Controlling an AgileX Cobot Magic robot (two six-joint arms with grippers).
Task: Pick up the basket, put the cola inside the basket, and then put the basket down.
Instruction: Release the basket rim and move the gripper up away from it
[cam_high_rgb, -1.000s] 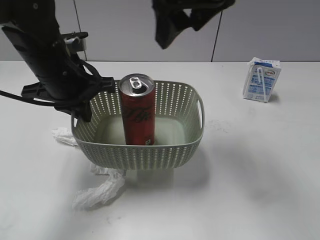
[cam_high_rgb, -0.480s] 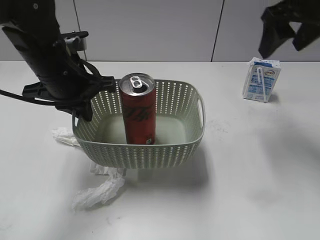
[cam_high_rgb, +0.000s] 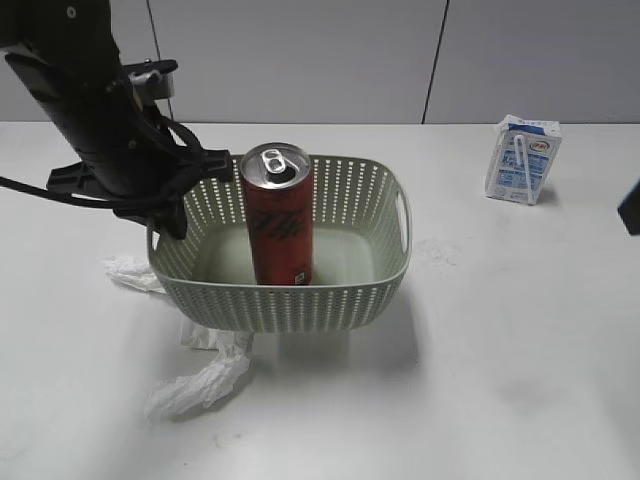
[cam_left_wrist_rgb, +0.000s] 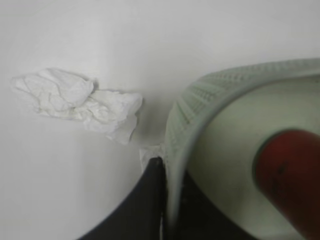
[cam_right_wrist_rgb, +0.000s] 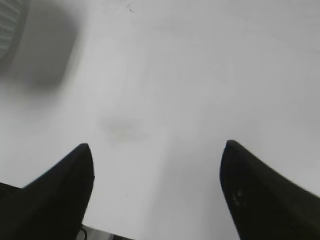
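The sage-green basket (cam_high_rgb: 350, 300) is in the middle of the white table. The red cola can (cam_high_rgb: 279, 225) stands upright inside it, near its middle. My left gripper (cam_high_rgb: 172, 215) is shut on the basket's left rim; the left wrist view shows its black fingers (cam_left_wrist_rgb: 167, 187) pinching the basket wall (cam_left_wrist_rgb: 200, 95), with the cola's red top (cam_left_wrist_rgb: 290, 175) blurred at the right. My right gripper (cam_right_wrist_rgb: 156, 150) is open and empty over bare table; only a dark bit of it shows at the exterior view's right edge (cam_high_rgb: 631, 207).
Crumpled white tissue lies left of the basket (cam_high_rgb: 125, 270) and in front of it (cam_high_rgb: 200, 380); it also shows in the left wrist view (cam_left_wrist_rgb: 80, 100). A small blue-and-white drink carton (cam_high_rgb: 523, 158) stands at the back right. A grey wall runs behind the table.
My right arm has swung from above the basket off to the right, nearly out of the exterior view. The basket with the cola and my left gripper have barely shifted.
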